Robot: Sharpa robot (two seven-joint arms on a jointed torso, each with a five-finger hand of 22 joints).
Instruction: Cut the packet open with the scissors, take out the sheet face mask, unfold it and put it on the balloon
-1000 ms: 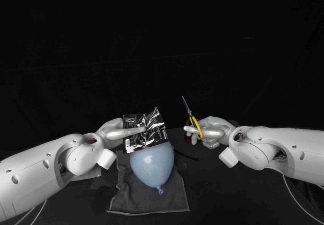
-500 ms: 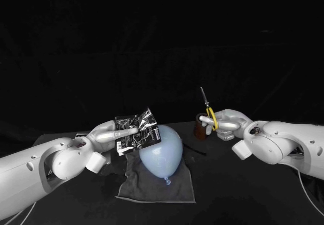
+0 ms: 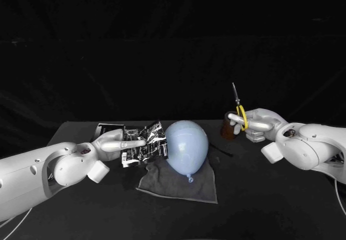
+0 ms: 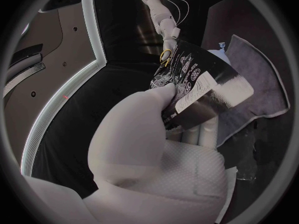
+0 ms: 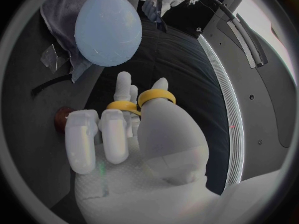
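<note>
Head view: left hand [image 3: 109, 143] pinches packet [image 3: 148, 143], right hand [image 3: 264, 126] grips scissors [image 3: 242, 115].
Best to cut the packet edge farthest from the left hand.

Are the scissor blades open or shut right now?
Shut: the yellow-handled scissors in the right hand point up, blades showing as one thin spike.

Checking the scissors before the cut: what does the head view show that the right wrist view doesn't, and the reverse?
Head view, not right wrist: the scissors' blades, upright and together above the right robot hand; the left robot hand pinching the packet. Right wrist, closer up than head: fingers threaded through the yellow handle loops. Both: the balloon on the grey cloth.
</note>
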